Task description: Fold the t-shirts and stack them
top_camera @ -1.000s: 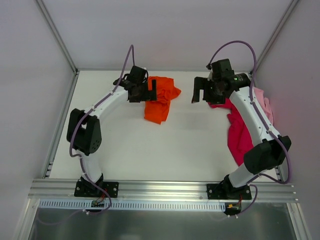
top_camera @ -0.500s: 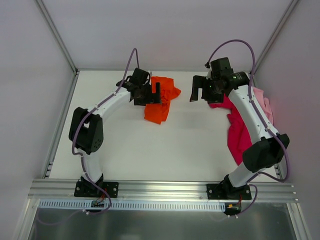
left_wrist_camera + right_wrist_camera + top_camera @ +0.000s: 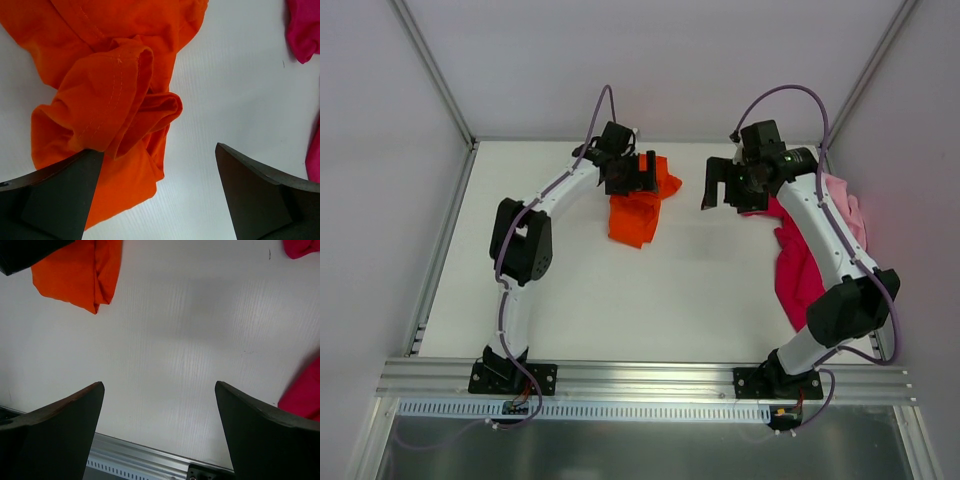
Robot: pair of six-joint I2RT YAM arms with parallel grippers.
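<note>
There are three shirts in all: one orange t-shirt (image 3: 638, 212), one light pink t-shirt (image 3: 853, 212) and one dark red-pink t-shirt (image 3: 795, 275). There are two robot arms, the left arm (image 3: 555, 195) and the right arm (image 3: 825, 228). Each arm has one gripper, so two: the left gripper (image 3: 640, 178) and the right gripper (image 3: 723, 195). Each gripper has two fingers (image 3: 55, 195). There is one white table (image 3: 620, 300) and two purple cables (image 3: 790, 87)

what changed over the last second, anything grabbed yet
The left gripper reached farther back and right, from left of the orange shirt to above it, open, nothing grasped. The right gripper barely shifted; that shirt, the magenta shirt and the pink shirt lie as before.
</note>
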